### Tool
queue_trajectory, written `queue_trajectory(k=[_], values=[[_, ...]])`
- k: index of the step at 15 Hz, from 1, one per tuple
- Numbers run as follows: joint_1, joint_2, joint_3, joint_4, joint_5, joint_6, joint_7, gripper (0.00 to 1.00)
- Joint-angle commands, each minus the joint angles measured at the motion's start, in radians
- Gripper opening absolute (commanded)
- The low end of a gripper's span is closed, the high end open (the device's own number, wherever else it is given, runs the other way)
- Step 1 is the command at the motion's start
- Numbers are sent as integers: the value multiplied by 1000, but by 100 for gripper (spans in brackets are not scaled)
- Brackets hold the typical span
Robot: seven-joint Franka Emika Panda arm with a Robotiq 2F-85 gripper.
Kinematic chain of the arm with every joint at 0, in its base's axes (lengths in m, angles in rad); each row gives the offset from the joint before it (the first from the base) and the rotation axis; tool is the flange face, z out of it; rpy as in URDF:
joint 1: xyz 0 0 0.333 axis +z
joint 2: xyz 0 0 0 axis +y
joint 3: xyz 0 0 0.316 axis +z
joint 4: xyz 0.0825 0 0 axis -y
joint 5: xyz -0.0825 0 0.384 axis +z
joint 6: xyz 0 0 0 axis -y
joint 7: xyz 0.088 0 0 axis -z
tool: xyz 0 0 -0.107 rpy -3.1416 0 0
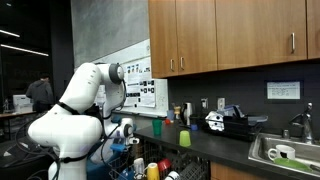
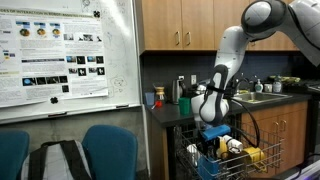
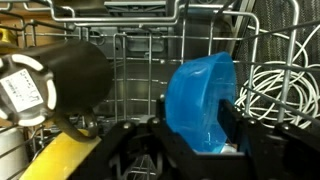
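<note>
In the wrist view a blue plastic cup [image 3: 200, 95] stands on its side among the tines of a dishwasher rack [image 3: 140, 70]. My gripper [image 3: 195, 120] straddles it, one black finger on each side, close against its walls. Whether the pads press the cup does not show. Left of it lies a black cylindrical mug [image 3: 65, 75] with a white label. A yellow item [image 3: 60, 160] sits below that. In both exterior views the arm reaches down into the pulled-out rack [image 2: 228, 158], gripper [image 2: 212, 130] low among the dishes and gripper [image 1: 125, 135] beside the counter.
White wire loops [image 3: 285, 85] show through the rack right of the cup. Yellow dishes [image 2: 250, 155] lie in the rack. A green cup [image 1: 184, 137] stands on the dark counter, with a sink [image 1: 285, 155] further along. Wooden cabinets hang above. Blue chairs [image 2: 105, 150] stand under a whiteboard [image 2: 60, 50].
</note>
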State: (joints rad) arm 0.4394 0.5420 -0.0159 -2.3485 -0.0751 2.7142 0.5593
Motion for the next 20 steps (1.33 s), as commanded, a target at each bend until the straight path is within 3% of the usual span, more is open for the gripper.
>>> queue_trajectory(k=[1, 3, 7, 12, 20], values=[[14, 26, 6, 21, 11, 3, 12, 53], [12, 33, 7, 27, 14, 4, 11, 28], [8, 41, 11, 31, 19, 3, 7, 1], [1, 22, 11, 19, 25, -12, 8, 4], [18, -122, 11, -30, 16, -91, 51, 4]])
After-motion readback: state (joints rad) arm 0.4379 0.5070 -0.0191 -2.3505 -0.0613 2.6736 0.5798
